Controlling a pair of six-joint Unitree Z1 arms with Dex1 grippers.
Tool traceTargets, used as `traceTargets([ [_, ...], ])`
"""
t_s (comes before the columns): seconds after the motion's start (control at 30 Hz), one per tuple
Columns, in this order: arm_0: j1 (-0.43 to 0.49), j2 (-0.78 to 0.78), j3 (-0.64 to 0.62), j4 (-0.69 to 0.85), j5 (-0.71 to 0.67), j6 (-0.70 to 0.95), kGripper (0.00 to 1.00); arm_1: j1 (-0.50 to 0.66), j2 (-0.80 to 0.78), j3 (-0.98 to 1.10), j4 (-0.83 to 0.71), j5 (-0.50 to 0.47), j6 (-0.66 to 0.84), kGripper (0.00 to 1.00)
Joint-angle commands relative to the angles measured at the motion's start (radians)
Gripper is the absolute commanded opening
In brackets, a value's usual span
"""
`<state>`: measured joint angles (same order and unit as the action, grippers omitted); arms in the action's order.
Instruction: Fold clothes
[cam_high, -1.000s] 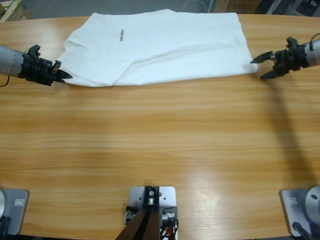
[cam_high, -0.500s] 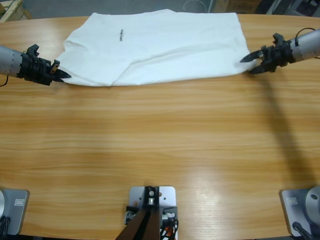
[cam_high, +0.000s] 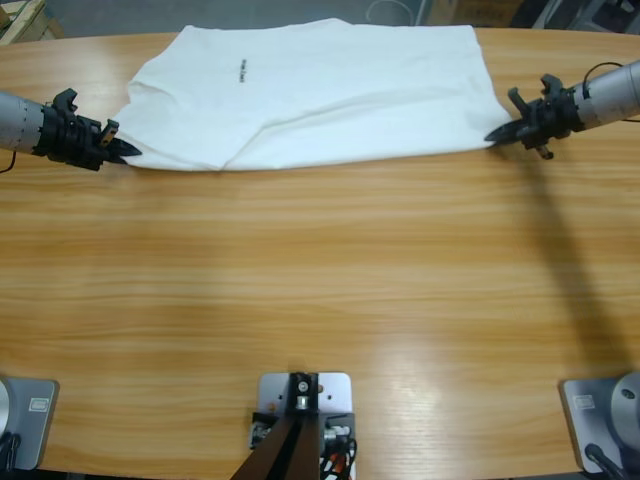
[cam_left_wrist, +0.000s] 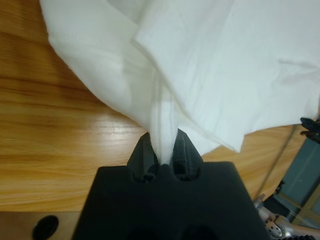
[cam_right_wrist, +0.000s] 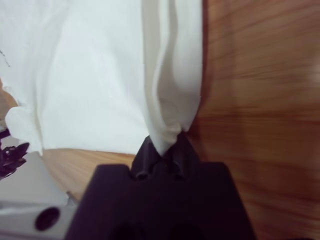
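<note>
Warm, glossy wood grain runs lengthwise along the counter (cam_high: 320, 280), its varnish catching soft reflections. Spread across its far half lies the T-shirt (cam_high: 310, 95), plain white cotton, matte and limp, mostly flat but with a long diagonal crease and an overlapped layer toward its near edge; a small dark printed mark (cam_high: 242, 71) sits close to the collar end. At one end of the cloth, the left gripper (cam_high: 122, 152) has its black fingers (cam_left_wrist: 187, 152) pressed together on a gathered corner of the T-shirt, the fabric bunching into narrow pleats right between them and fanning out beyond the tips in soft folds. At the opposite end, the right gripper (cam_high: 503, 133) has its fingers (cam_right_wrist: 145, 150) pinching the other near corner, where the cotton draws into a tight, rounded ridge that widens away from the tips. Both arms are silver-grey cylinders with angular matte black plastic heads.
</note>
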<state>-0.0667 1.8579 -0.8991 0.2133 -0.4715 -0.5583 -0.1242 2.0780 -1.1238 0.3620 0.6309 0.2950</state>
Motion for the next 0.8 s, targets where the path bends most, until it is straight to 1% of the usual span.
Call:
traceTargets([
  [0.03, 0.011, -0.019, 0.020, 0.014, -0.016, 0.006, 0.000, 0.006, -0.022, 0.049, 0.009, -0.030, 0.005, 0.000],
  [0.2, 0.002, -0.080, 0.079, 0.015, -0.018, -0.001, 0.000, 0.009, -0.102, 0.136, 0.007, -0.034, 0.035, 0.000],
  [0.4, -0.023, -0.186, 0.187, 0.015, -0.012, -0.034, 0.000, 0.011, -0.204, 0.248, 0.015, -0.036, 0.075, 0.000],
  [0.67, -0.038, -0.411, 0.346, 0.031, 0.014, -0.111, 0.000, 0.016, -0.367, 0.306, 0.139, -0.027, 0.112, 0.000],
  [0.8, -0.039, -0.501, 0.381, 0.076, 0.029, -0.138, 0.000, 0.017, -0.414, 0.313, 0.227, -0.034, 0.124, 0.000],
])
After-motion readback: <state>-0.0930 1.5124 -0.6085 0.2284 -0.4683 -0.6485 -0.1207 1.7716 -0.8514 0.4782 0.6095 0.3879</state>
